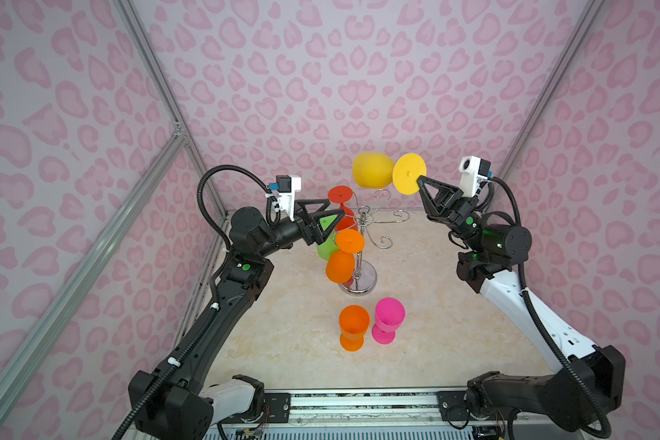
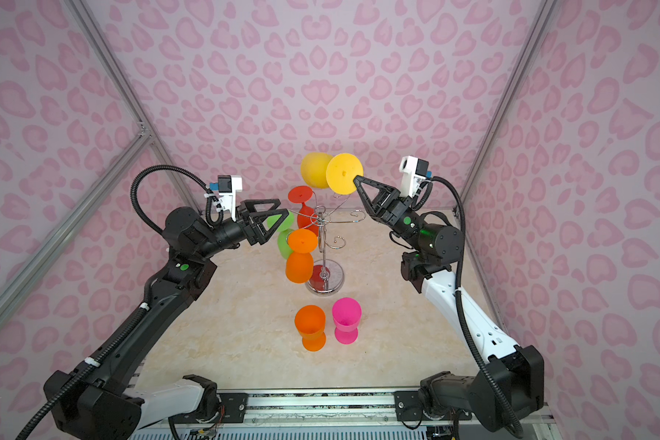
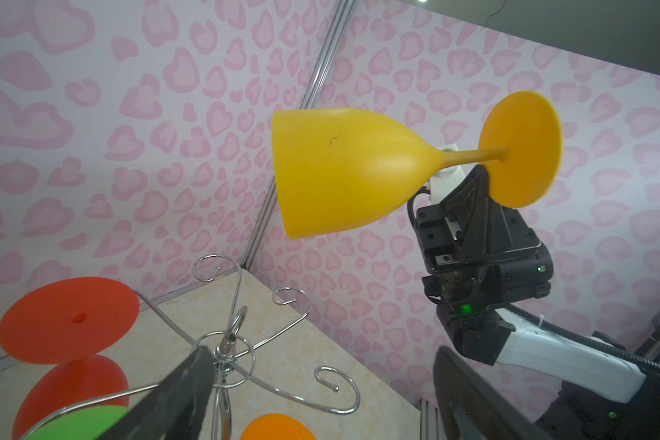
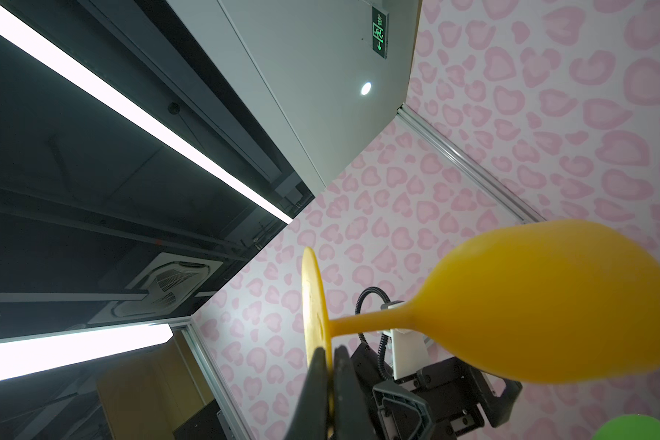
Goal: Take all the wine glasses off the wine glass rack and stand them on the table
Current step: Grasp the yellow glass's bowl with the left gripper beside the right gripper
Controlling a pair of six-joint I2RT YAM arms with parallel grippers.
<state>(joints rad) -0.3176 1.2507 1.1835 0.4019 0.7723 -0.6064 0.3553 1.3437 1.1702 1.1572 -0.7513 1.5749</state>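
Observation:
My right gripper [image 1: 420, 180] [image 4: 330, 352] is shut on the rim of the foot of a yellow wine glass [image 1: 372, 169] [image 2: 315, 169] [image 3: 343, 171] [image 4: 549, 304]. The glass lies sideways in the air, above and behind the wine glass rack [image 1: 359, 247] [image 2: 322, 244] [image 3: 225, 346] and clear of its hooks. The chrome rack stands mid-table with red [image 1: 342, 198], green [image 1: 325, 249] and orange [image 1: 345, 251] glasses hanging on its left side. My left gripper [image 1: 334, 210] [image 2: 284, 207] [image 3: 321, 354] is open and holds nothing, level with the rack's top by the green glass's foot.
An orange glass [image 1: 353, 327] and a pink glass [image 1: 387, 320] stand upright on the marble table [image 1: 435, 324] in front of the rack. Bare curled hooks [image 3: 336, 388] stick out on the rack's right side. Pink patterned walls close in the back and both sides.

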